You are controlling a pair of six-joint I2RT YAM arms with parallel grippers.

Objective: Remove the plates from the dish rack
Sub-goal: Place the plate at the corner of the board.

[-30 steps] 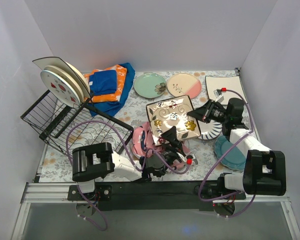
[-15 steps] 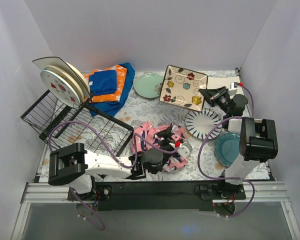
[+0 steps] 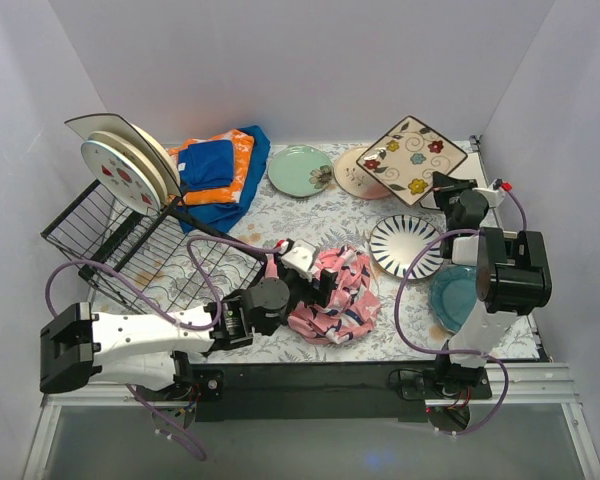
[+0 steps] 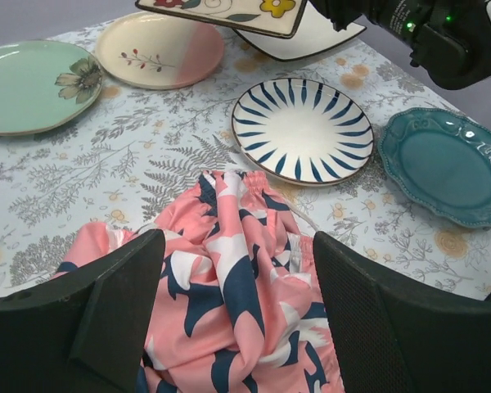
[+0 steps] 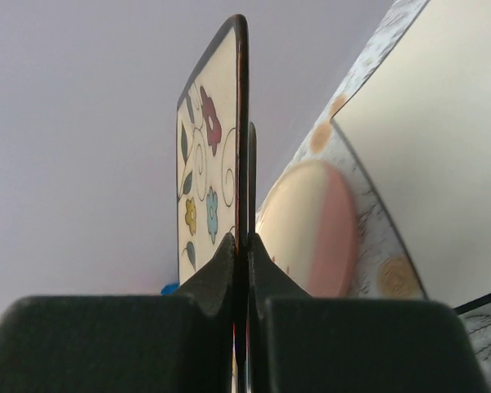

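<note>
The black wire dish rack (image 3: 130,250) stands at the left, with four plates (image 3: 125,172) upright at its far end. My right gripper (image 3: 436,188) is shut on the edge of the cream square flowered plate (image 3: 412,155), held tilted in the air at the back right. In the right wrist view the fingers pinch that plate's rim (image 5: 214,155) edge-on at the gripper (image 5: 241,246). My left gripper (image 4: 237,311) hangs open over the pink patterned cloth (image 4: 229,270), holding nothing. The same gripper (image 3: 315,285) shows from above mid-table.
Flat on the floral tablecloth lie a mint green plate (image 3: 300,170), a cream-and-pink plate (image 3: 355,182), a blue-striped plate (image 3: 405,245) and a teal plate (image 3: 460,300). Folded blue-orange cloths (image 3: 215,170) sit behind the rack. A white flat plate (image 4: 315,37) lies under the held one.
The right arm has carried the square plate from mid-table to the back right corner. The left arm has swung left and now hovers over the pink cloth.
</note>
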